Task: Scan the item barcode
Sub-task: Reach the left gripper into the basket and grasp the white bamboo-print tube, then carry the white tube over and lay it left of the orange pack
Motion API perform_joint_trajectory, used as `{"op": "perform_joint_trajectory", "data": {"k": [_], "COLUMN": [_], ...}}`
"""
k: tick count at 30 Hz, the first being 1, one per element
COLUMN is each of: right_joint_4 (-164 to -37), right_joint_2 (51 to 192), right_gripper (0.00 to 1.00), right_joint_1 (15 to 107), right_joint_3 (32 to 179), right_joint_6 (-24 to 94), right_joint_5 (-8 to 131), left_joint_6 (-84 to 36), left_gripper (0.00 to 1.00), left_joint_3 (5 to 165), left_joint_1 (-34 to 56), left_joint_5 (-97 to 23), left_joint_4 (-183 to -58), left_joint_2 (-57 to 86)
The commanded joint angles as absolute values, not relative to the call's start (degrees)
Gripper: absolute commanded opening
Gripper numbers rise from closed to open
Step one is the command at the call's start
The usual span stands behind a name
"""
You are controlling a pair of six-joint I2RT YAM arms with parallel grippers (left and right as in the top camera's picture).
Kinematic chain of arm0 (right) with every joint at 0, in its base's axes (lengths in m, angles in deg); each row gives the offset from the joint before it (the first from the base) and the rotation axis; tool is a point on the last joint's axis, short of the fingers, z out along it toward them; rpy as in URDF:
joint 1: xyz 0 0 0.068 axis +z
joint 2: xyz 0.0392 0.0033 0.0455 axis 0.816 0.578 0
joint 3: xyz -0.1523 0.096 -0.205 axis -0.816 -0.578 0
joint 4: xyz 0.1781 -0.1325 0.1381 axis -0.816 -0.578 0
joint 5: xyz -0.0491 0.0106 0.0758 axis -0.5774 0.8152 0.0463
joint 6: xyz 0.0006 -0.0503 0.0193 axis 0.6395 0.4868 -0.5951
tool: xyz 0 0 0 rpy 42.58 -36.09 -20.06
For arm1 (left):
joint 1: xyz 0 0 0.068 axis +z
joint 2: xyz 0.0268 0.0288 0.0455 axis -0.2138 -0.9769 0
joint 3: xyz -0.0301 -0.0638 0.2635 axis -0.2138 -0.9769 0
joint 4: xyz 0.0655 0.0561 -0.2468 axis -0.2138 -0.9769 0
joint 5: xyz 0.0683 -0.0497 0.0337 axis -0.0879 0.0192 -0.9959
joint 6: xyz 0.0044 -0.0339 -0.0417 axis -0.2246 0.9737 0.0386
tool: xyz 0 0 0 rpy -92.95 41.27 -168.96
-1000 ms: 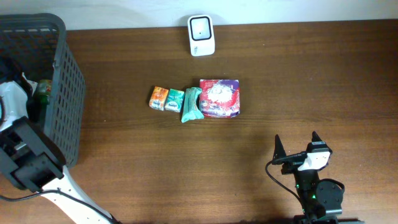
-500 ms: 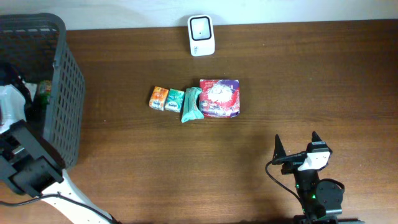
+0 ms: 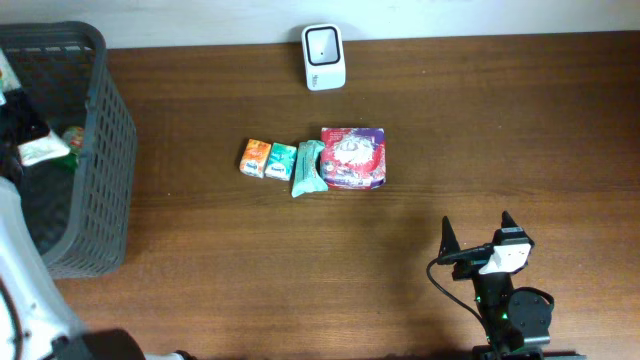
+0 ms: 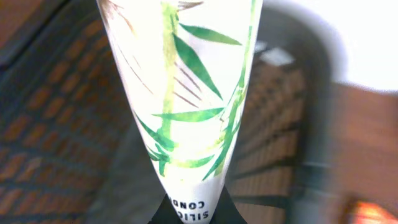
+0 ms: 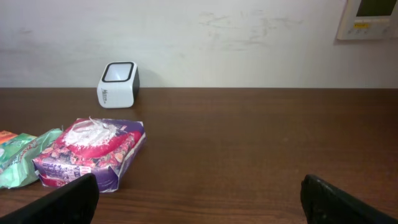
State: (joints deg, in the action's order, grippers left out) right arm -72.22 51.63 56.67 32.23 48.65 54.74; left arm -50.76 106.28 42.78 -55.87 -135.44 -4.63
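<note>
Packet: white, printed with green bamboo leaves, dark lettering at its lower end. It sits over the basket at 9 o'clock in the overhead view, pinched at its narrow lettered end.
Left gripper: clamped tight on the packet, 2 dark fingertips closing on either side of the lettering. Blurred basket mesh fills the wrist view behind it.
Basket: dark grey plastic mesh, standing at the 9 to 10 o'clock edge of the table. A small green thing inside, just beside the packet, is too small to name.
Row of 4: near the table's centre, running from 9 o'clock to 3 o'clock, are an orange pouch, a teal pouch, a green wrapper and a red-and-purple pack, each touching or just beside the next.
Scanner: white with a dark window, at 12 o'clock by the table's far edge, well apart from the basket.
Right gripper: at 5 o'clock, fingers spread wide, gripping nothing. Its camera faces the scanner and the red-and-purple pack.
</note>
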Motion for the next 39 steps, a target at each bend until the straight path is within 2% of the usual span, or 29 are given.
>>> {"op": "perform_joint_trajectory", "data": {"k": [1,5,10,11,18,24,28,39], "right_joint_4": [-72.4,-72.4,-72.4,-72.4,-72.4,-72.4,-72.4,-72.4], "right_joint_2": [51.3,51.3,51.3,51.3,51.3,51.3,51.3,51.3], "right_gripper": [0.98,0.99,0.98,0.99,0.99,0.99,0.99,0.99], "right_joint_1": [56.9,56.9,56.9,56.9,56.9,56.9,56.9,56.9], "right_joint_3": [31.8,31.8,31.8,31.8,31.8,31.8,31.8,31.8], "right_joint_6": [48.1,48.1,48.1,48.1,48.1,48.1,48.1,48.1], "right_joint_5": [54.2,54.2,54.2,54.2,54.2,54.2,54.2,54.2], "left_joint_6": [-43.6,-43.4,-43.6,-43.6,-39.8,-39.5,-34.6,-34.4], "left_gripper": [0.0,0.0,0.0,0.0,0.0,0.0,0.0,0.0], "left_joint_3": [107.2,107.2,107.2,107.2,106.5,106.5,106.5,106.5], "left_joint_1": [42.7,42.7,39.0,37.0,16.6,5.7,3.9,3.9], "left_joint_5": [-33.3,-14.4,-11.9,-13.2,-46.9,-61.7,-67.6,-68.2], "left_joint_4": [-134.7,-137.7,-139.9,-139.9,-143.4,-143.4,-143.8,-144.5], "left_joint_2": [3.0,4.3,4.3,4.3,1.6,-6.6,-14.4,-32.6]}}
